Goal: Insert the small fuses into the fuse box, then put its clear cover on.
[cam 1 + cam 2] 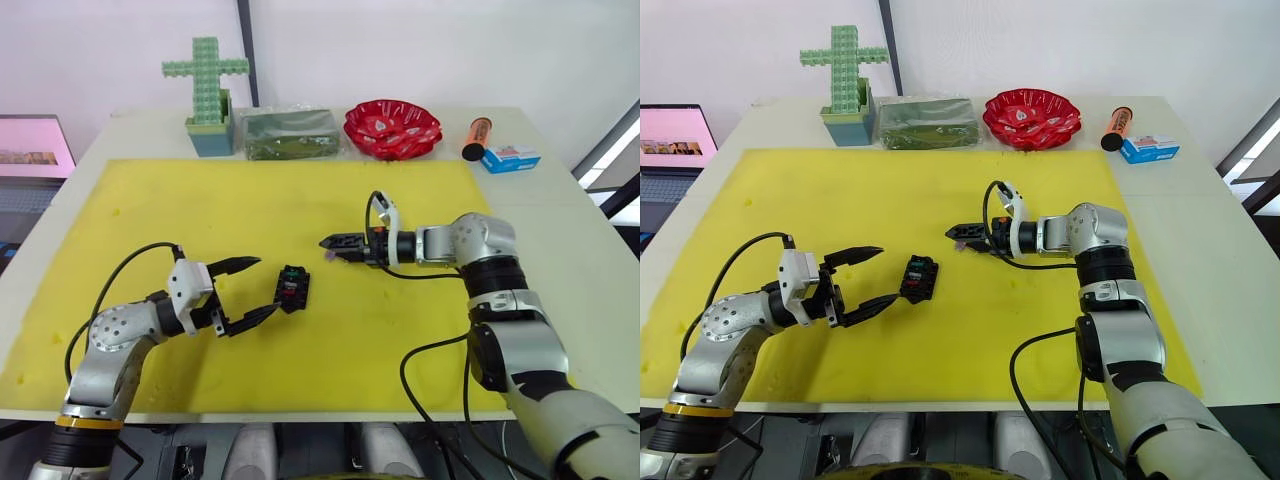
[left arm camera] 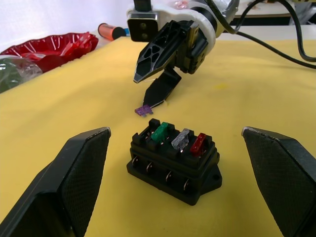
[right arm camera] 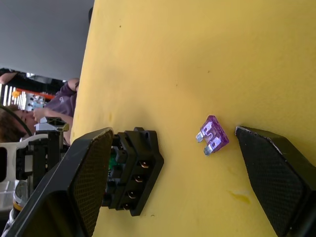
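A: Report the position of the fuse box.

B: The fuse box (image 2: 174, 165) rests on the yellow mat (image 1: 250, 210), just beyond the left gripper (image 1: 245, 291). Three of its slots are occupied: green fuse (image 2: 160, 133), grey-white fuse (image 2: 180, 139), red fuse (image 2: 199, 143). The slot at the end beside the green fuse is vacant.

A: State of the left gripper?

B: Fingers spread wide, holding nothing; the box lies near the tip of its nearer finger (contact cannot be confirmed).

A: Location of the purple fuse?

B: The purple fuse (image 3: 213, 135) lies flat on the mat, beyond the box, just beside the right gripper (image 1: 337, 244) tips.

A: Right gripper condition?

B: Released. In the right wrist view its fingers (image 3: 276, 173) stand apart with the purple fuse between them, untouched.

A: Other items?

B: Along the far table edge: a green cross-shaped block model (image 1: 206, 90), a green packet (image 1: 288, 133), a red bowl (image 1: 392, 128), an orange tube (image 1: 477, 138), a blue-and-white carton (image 1: 510, 158).
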